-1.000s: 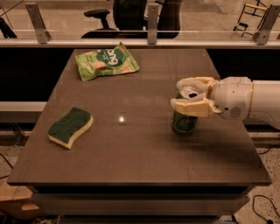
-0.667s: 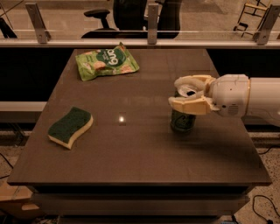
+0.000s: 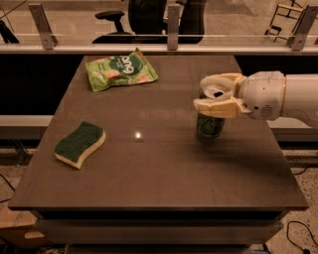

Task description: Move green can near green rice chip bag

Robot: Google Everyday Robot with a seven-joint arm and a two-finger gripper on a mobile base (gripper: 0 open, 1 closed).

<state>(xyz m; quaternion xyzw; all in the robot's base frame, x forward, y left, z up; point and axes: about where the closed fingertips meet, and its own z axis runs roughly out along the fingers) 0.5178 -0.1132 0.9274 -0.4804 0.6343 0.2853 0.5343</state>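
Office behind, black swivel chair (image 3: 149, 15) past a metal rail (image 3: 99, 48). Dark brown desk (image 3: 159, 173). Small dark green aluminium drink can (image 3: 209, 126) stands upright near the right edge, midway along. Claw (image 3: 201, 93) sits over its top; clenched around it. Crinkled light green rice chip bag (image 3: 120, 69) lies flat by the far-left corner, well apart. The carry likely runs toward the far side.

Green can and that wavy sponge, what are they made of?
The green can looks like thin metal, probably aluminium: its painted side has a faint sheen. The gripper is at the can's top, on the right of the view. The sponge looks like soft foam: a pale yellow layer under a dull, rough-looking dark green scrubbing top, with no shine.
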